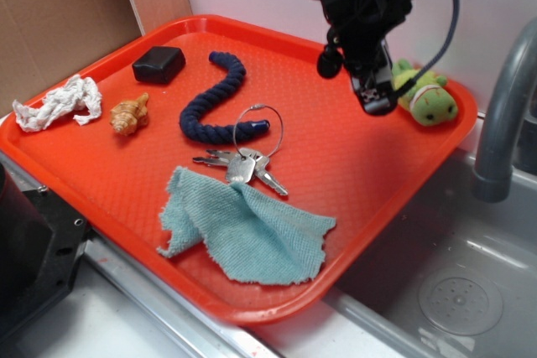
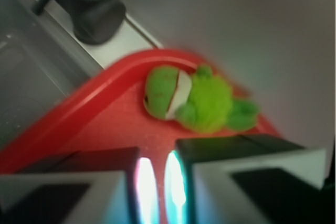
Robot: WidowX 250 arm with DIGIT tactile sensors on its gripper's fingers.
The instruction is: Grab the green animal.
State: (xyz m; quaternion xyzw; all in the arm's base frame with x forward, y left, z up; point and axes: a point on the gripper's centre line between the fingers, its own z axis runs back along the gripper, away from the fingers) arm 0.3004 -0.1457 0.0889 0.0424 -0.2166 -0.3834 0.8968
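Black, blocky plastic robot arm (image 1: 361, 6); looping dark cable (image 1: 449, 23); black gripper (image 1: 375, 98) with pale fingertip pads (image 2: 144, 187).

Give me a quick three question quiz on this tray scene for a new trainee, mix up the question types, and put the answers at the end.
1. True or false: the gripper already holds the green animal.
2. Which item lies partly on the teal cloth? A) black block B) keys C) navy rope
3. Fill in: the green animal sits in the tray's corner nearest the ____.

Key
1. False; it lies free on the tray, beyond the near-closed fingers.
2. B
3. faucet
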